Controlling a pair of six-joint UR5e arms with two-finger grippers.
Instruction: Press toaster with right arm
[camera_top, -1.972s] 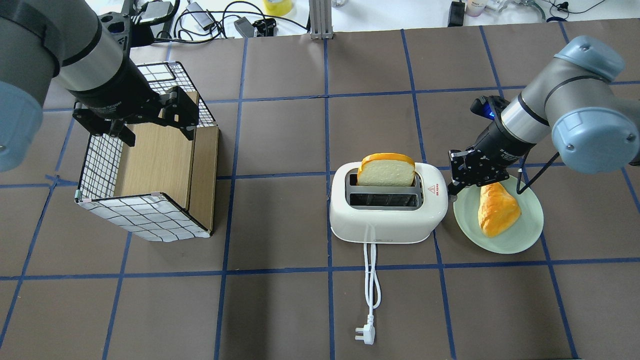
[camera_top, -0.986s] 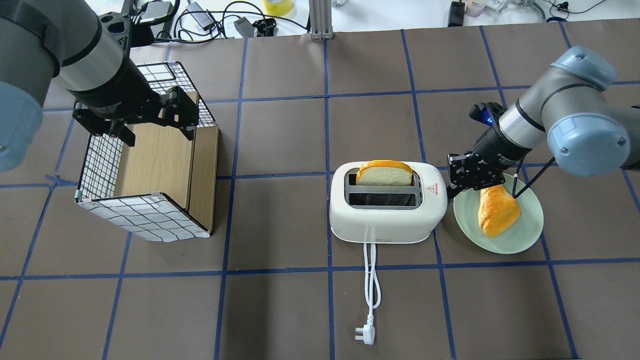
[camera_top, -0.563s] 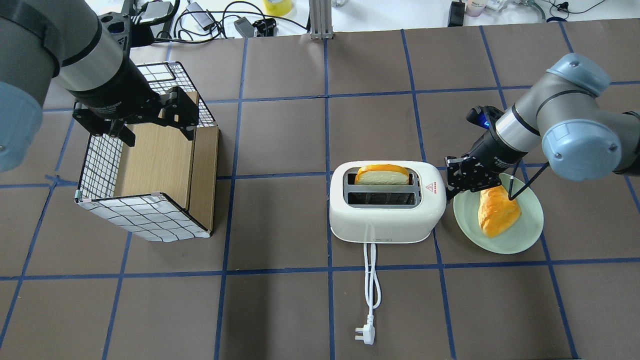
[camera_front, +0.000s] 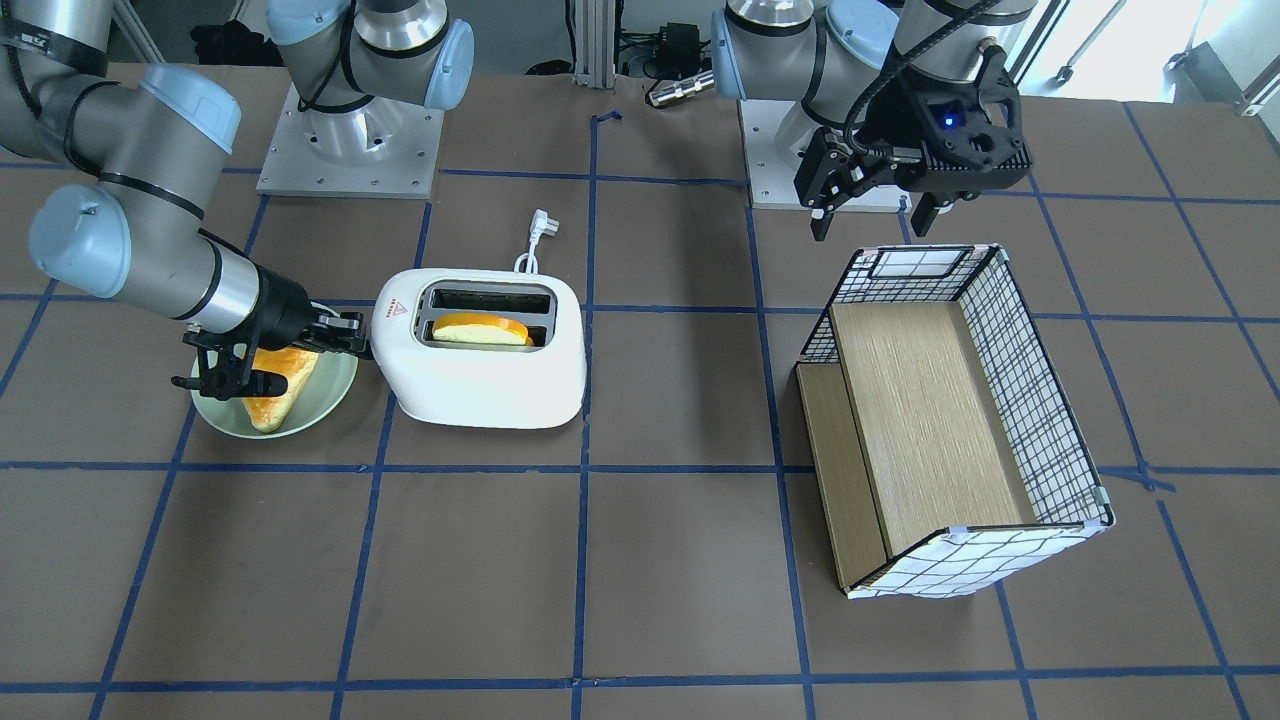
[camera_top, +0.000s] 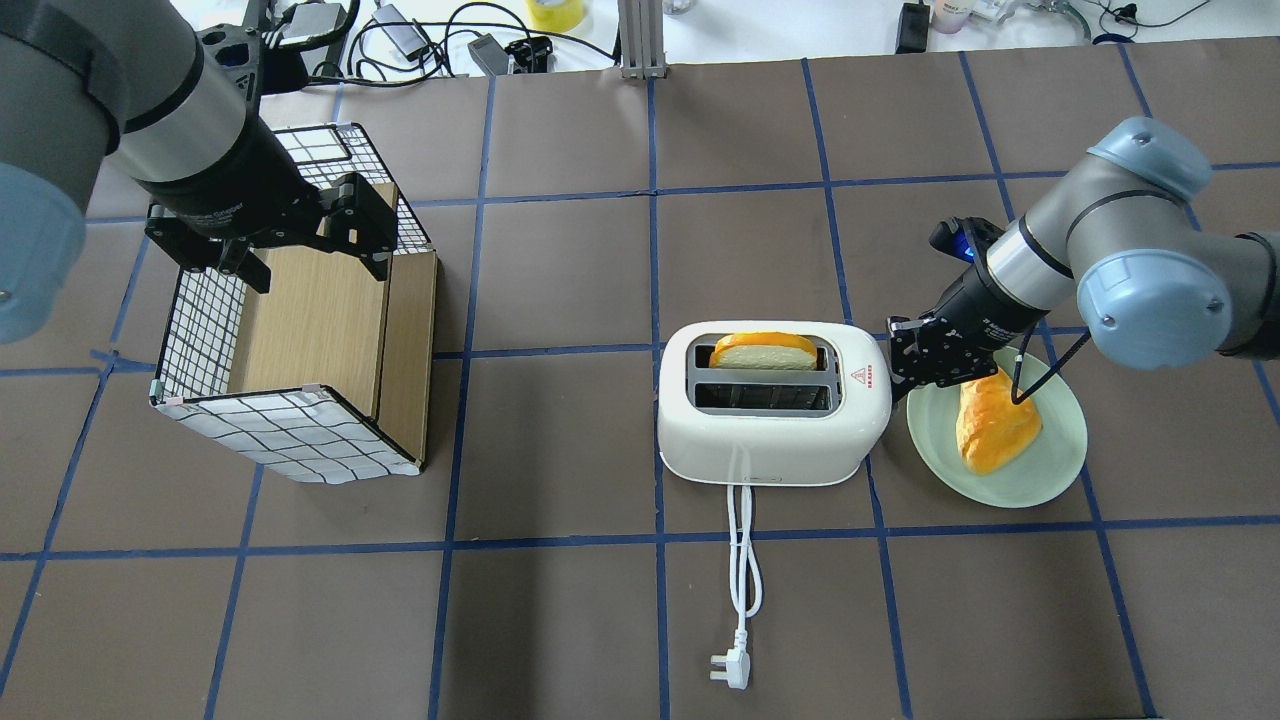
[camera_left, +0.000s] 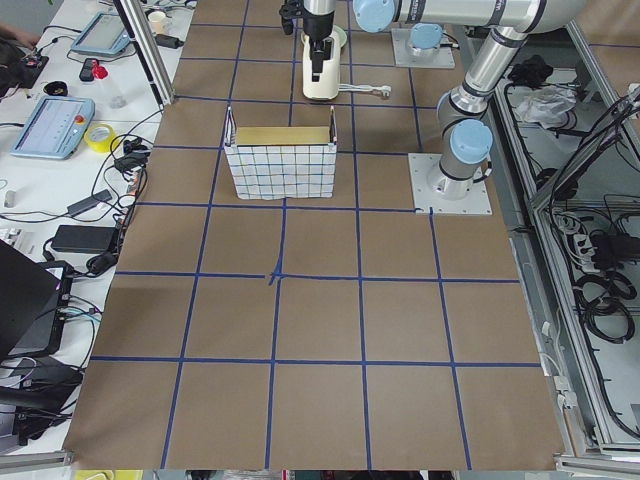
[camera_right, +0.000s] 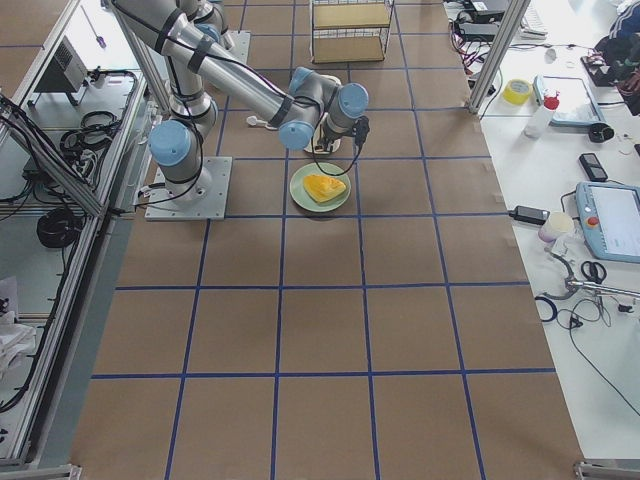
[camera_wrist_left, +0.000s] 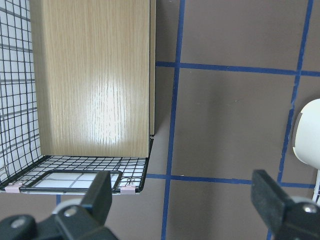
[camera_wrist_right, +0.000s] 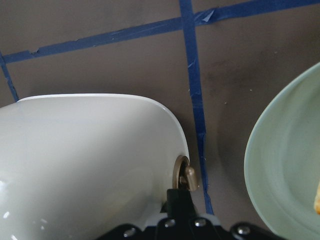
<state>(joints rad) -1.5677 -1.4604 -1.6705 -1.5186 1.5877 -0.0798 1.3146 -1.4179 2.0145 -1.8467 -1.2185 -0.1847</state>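
The white toaster (camera_top: 770, 440) stands mid-table, and it also shows in the front view (camera_front: 480, 385). A bread slice (camera_top: 765, 350) sits low in its far slot. My right gripper (camera_top: 897, 375) is shut and tilted down against the toaster's right end. In the right wrist view its closed fingertips (camera_wrist_right: 178, 200) rest on the small metal lever knob (camera_wrist_right: 184, 172) on the toaster's end wall (camera_wrist_right: 90, 150). My left gripper (camera_top: 312, 250) is open and empty, hovering over the wire crate (camera_top: 300, 430).
A pale green plate (camera_top: 1000, 480) with a wedge of bread (camera_top: 990, 420) lies right of the toaster, partly under my right wrist. The toaster's white cord and plug (camera_top: 740, 600) trail toward the near edge. The wood-floored crate stands at the left.
My right gripper has moved down along the toaster's right end. The bread slice has sunk from standing tall to low in the slot. The left arm has not moved.
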